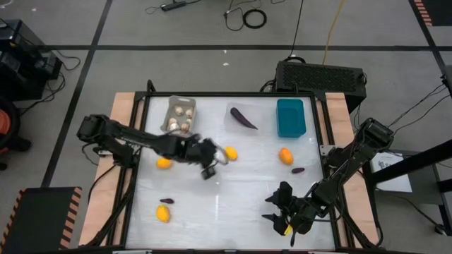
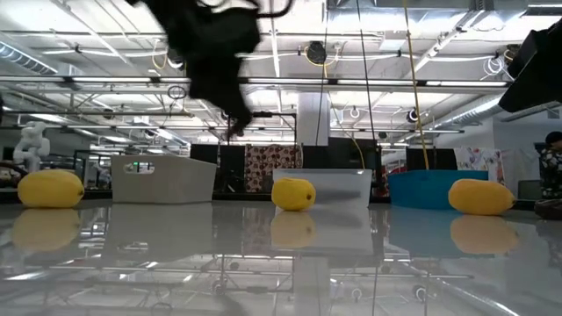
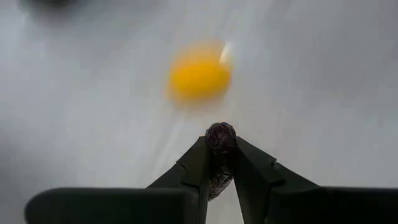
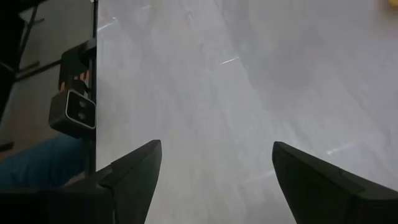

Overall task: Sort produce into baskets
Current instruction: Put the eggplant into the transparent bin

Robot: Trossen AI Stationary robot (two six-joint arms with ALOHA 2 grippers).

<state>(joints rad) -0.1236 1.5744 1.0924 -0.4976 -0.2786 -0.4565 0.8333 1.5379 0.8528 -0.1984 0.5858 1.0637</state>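
Observation:
My left gripper hangs above the table's middle, shut on a slim dark purple eggplant. A yellow fruit lies just beyond it and shows in the left wrist view. The light grey basket holds whitish mushrooms, the clear basket holds one eggplant, and the teal basket stands at the far right. Other yellow fruits and eggplants lie on the table. My right gripper is open and empty, near the table's near right edge. My left gripper pinches the eggplant between its two fingers, with the rounded end sticking out past the fingertips. The fingers lie along the eggplant. In the low view the gripper hangs well above the table, so the eggplant is lifted clear.
A black vented box stands behind the table's far right. A bit of yellow shows under my right arm near the near edge. Wooden rails run along both sides of the table. A camera mount sits at the table's edge.

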